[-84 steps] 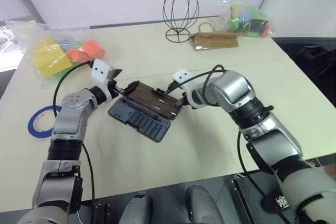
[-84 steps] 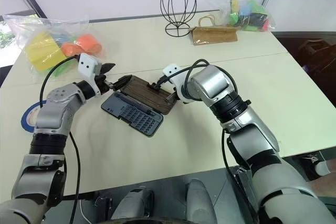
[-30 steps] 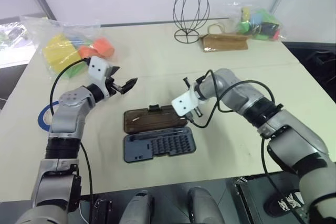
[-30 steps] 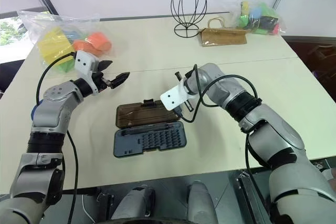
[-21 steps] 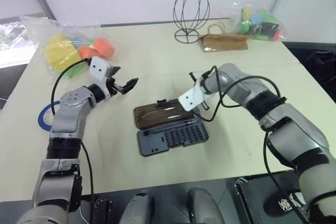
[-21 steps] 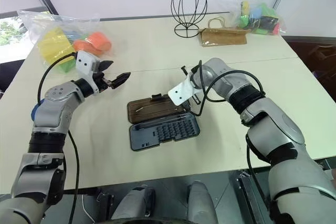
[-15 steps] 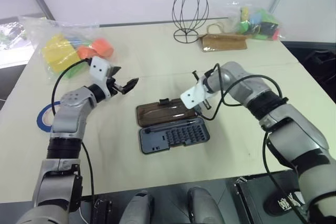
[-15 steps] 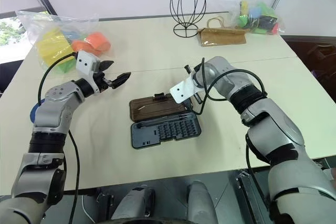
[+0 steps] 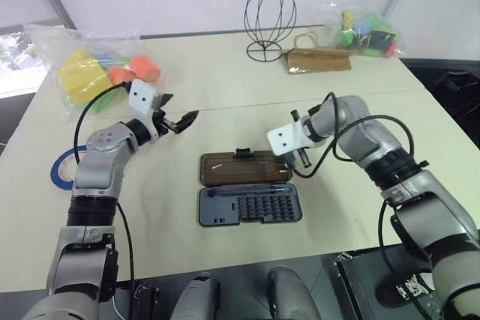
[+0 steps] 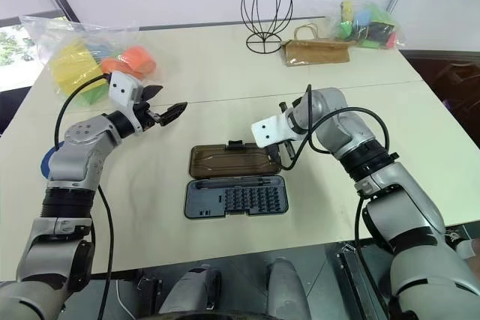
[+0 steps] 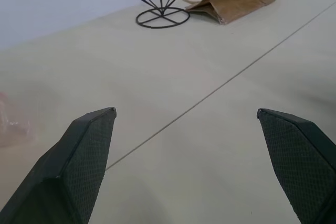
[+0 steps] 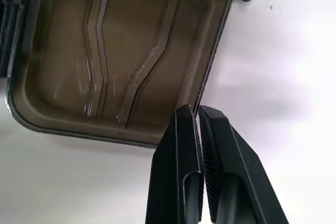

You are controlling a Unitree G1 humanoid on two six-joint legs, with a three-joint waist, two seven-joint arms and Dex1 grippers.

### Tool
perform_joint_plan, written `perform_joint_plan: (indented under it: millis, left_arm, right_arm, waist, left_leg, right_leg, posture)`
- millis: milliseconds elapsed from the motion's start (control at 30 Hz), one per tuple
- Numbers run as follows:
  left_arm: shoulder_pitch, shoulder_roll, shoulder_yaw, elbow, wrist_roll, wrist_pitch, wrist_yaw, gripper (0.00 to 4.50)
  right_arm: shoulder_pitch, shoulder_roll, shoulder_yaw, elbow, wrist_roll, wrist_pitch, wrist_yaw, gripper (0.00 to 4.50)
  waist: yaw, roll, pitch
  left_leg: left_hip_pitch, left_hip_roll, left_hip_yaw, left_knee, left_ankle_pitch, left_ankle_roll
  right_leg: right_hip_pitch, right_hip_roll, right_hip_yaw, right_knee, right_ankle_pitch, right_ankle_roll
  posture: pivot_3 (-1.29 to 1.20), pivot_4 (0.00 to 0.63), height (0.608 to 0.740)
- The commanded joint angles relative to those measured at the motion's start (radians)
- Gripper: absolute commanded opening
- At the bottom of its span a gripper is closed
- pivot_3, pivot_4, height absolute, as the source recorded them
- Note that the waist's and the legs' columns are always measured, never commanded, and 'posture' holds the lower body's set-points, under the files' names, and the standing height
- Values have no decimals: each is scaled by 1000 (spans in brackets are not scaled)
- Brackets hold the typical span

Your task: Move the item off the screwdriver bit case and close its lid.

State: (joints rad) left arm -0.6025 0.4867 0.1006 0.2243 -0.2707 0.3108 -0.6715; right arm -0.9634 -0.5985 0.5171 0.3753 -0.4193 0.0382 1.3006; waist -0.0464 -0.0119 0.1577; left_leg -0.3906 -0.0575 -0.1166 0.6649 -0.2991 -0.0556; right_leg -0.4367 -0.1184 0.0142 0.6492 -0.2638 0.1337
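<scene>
Silver arms, black cables, black-fingered hands (image 9: 182,121)

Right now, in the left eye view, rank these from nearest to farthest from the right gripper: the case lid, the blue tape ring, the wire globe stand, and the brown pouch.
1. lid, lying open right beside the right gripper.
2. brown pouch, at the table's far side.
3. wire globe stand, far side, next to the pouch; these two are close to call.
4. blue tape ring, at the table's left edge.

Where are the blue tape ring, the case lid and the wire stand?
blue tape ring (image 9: 58,170), left eye view, its visible blue band.
lid (image 10: 227,161), right eye view, middle of the open brown cover.
wire stand (image 9: 270,13), left eye view, its oval cage.
</scene>
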Motion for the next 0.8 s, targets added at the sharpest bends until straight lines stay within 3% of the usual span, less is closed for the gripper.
perform_joint_plan:
  millis: [33,167,367,600,800]
  left_arm:
    - [-18,-1,8,-19,-4,-19,2,4500]
    - [-14,-5,7,-24,-4,-16,1,4500]
    - [7,-5,8,-70,-39,32,-29,4500]
    - [59,41,48,-272,-243,270,-131,4500]
    - [128,108,29,-390,-303,359,-175,4500]
  right_arm:
    - [15,38,-20,-20,23,59,-11,45]
    - [25,40,-30,-39,22,91,-13,1393]
    - [36,33,-94,-104,72,213,-10,4437]
    - [56,24,-213,-280,210,495,0,4437]
    - [73,17,-268,-388,272,649,-60,4437]
  waist:
    - [-2,0,0]
    - [-1,0,0]
    - [5,0,0]
    - [2,0,0]
    - [2,0,0]
  left_leg:
    - [0,0,0,0,0,0]
    - [0,0,0,0,0,0]
    - [0,0,0,0,0,0]
    - [-1,0,-1,0,0,0]
    - [-1,0,-1,0,0,0]
  right_leg:
    - [0,0,0,0,0,0]
    - [-1,0,0,0,0,0]
    - [0,0,0,0,0,0]
    - [-2,0,1,1,0,0]
    - [-2,0,2,1,0,0]
  posture:
    - [0,150,740]
    - [0,150,740]
    - [0,150,740]
    - [0,150,740]
    - [0,150,740]
